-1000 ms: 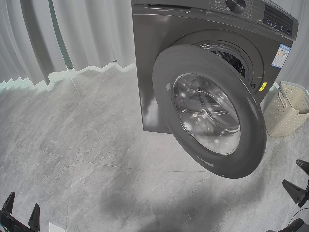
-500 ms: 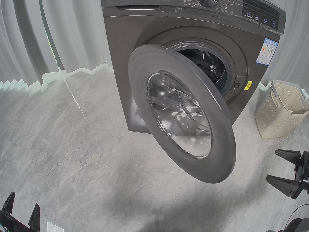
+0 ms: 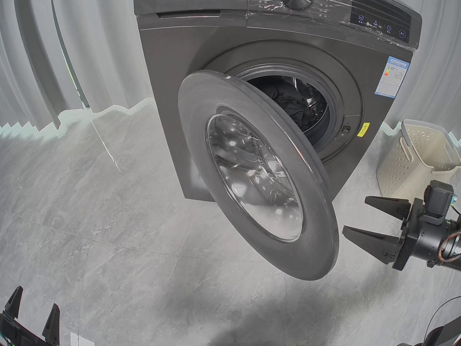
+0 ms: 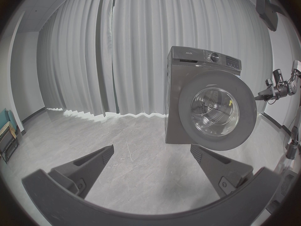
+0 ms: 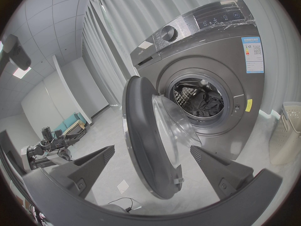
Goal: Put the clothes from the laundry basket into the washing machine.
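the right gripper (image 3: 355,215) hangs with its fingers spread wide and nothing between them, just off the outer rim of the door (image 3: 314,246), pointing toward it. that door stands swung well open from the washing machine (image 3: 182,121), hinged on the robot's left of the drum mouth, so the opening is free to reach from the right. inside the drum lies a dark heap of clothes (image 3: 288,103), crumpled low against the back. the laundry basket (image 3: 408,169) sits on the floor (image 3: 96,193) just beside the machine on the robot's right, near the right gripper; what shows of its inside looks bare, though its bottom is hidden. the left gripper (image 3: 36,298) sits low and well apart on the robot's left, fingers also parted and empty. as for handling, the clothes look soft, light and limp - they will sag and trail from any hold, so a pinch on a bunched fold near the top of a heap should lift more than a grab at a loose edge, and a dangling sleeve could catch on the drum's lip. the basket is stiff, perforated plastic and probably light enough to slide if nudged. judging by the drum, loading looks largely done.
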Controlling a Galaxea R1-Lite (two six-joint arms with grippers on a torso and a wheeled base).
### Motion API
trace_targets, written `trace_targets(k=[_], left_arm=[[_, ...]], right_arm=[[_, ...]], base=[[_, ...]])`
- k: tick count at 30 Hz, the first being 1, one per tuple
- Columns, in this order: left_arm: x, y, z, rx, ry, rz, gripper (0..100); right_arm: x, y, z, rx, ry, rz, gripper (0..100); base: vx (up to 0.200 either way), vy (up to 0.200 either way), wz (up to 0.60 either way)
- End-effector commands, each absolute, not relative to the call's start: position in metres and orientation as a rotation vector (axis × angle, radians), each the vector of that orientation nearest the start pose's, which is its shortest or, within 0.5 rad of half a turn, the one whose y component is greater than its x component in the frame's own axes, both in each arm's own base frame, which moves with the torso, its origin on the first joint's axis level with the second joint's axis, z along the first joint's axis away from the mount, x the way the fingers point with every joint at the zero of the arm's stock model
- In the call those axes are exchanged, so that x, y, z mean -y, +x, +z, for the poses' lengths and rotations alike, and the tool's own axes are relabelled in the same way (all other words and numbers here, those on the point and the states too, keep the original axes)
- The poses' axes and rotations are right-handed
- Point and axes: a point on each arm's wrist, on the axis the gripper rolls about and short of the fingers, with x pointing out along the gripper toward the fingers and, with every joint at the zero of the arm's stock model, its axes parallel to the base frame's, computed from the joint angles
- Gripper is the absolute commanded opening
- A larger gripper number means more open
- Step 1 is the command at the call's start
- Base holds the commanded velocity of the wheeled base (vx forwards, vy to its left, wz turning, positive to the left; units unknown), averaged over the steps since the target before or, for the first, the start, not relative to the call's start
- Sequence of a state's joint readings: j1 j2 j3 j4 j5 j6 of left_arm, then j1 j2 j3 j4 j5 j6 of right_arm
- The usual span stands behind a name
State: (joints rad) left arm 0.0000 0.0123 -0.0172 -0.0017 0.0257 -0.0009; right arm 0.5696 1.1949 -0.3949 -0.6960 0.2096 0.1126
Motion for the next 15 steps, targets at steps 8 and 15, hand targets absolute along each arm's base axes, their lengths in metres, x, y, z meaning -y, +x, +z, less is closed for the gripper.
trace_targets(k=[8, 15], left_arm=[[-0.001, -0.023, 0.076, 0.0, -0.002, 0.026, 100], [-0.001, -0.023, 0.076, -0.002, -0.002, 0.026, 100]], right_arm=[[-0.117, 0.175, 0.179, -0.173, 0.08, 0.637, 100], [-0.082, 0.191, 0.183, -0.118, 0.1, 0.44, 100]], base=[[0.0, 0.0, 0.0], [0.0, 0.0, 0.0]])
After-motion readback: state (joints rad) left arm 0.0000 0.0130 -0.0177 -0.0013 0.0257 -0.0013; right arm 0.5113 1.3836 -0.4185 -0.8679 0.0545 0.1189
